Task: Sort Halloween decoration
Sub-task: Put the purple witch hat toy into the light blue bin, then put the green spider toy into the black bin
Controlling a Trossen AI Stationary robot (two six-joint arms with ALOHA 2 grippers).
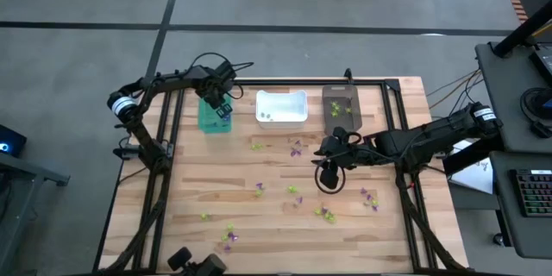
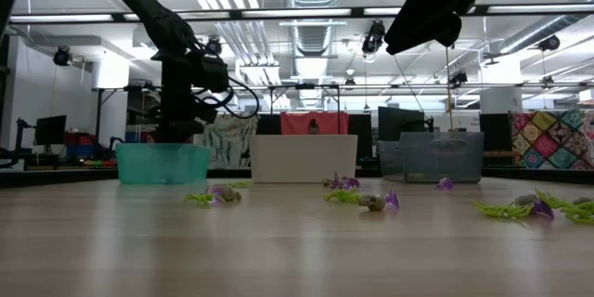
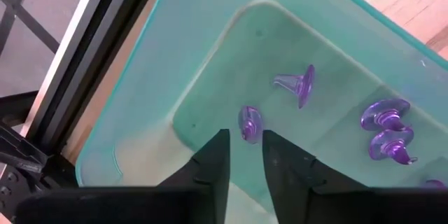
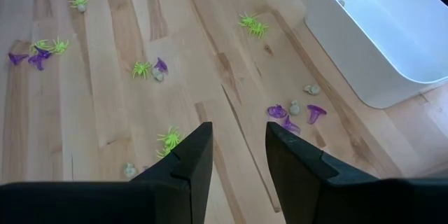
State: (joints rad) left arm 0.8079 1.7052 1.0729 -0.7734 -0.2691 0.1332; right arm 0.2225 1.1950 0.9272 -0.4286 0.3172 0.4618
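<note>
Small purple, lime-green and pale Halloween decoration pieces (image 1: 294, 191) lie scattered over the wooden worktop (image 1: 259, 224); several purple ones (image 3: 301, 84) sit inside the teal bin (image 1: 210, 116). The left hand (image 3: 245, 147) hangs over that bin, fingers slightly parted, a purple piece just beyond their tips. The right hand (image 4: 238, 147) hovers above the worktop's middle, open and empty, near the white bin (image 1: 282, 109).

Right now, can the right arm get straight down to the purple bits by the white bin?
Probably yes. The right gripper hangs above bare wood with jaws open and empty, the purple trinkets lie just ahead of it, beside the white bin, and nothing stands between.
</note>
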